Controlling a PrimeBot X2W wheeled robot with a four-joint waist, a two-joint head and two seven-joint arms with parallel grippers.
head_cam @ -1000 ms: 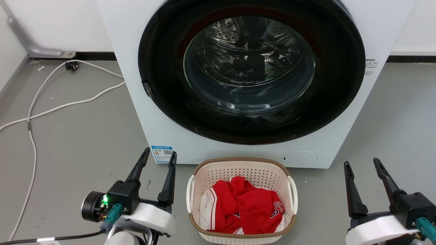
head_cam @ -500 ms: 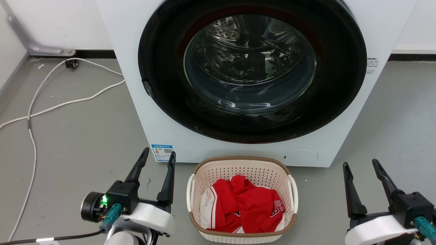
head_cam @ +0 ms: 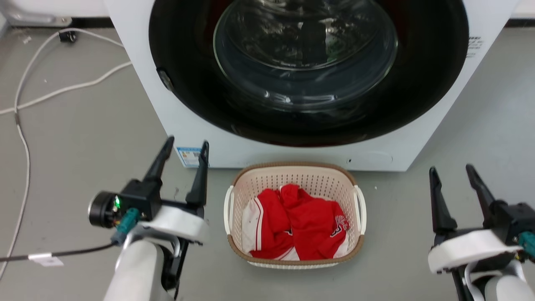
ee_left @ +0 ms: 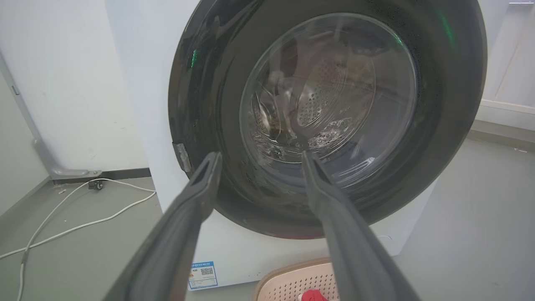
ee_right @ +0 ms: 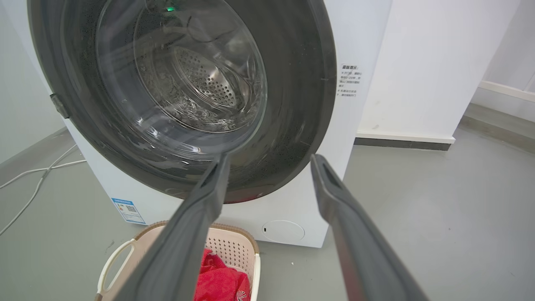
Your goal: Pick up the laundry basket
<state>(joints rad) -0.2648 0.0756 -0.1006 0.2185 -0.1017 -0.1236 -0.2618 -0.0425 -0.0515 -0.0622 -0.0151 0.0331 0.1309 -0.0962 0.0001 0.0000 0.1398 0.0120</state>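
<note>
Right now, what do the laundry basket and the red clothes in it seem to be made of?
The laundry basket looks like moulded plastic, matte cream, given its even rows of holes; its brown rim imitates weave, probably plastic too. The red clothes are soft fabric with white trim, lying crumpled in folds; the fibre cannot be told.

You're looking at a laundry or utility room, bare like a test space. A front-load washing machine stands on a plain grey floor by white walls. Loose white cables trail far left. A laundry basket of red clothes sits near you.
</note>
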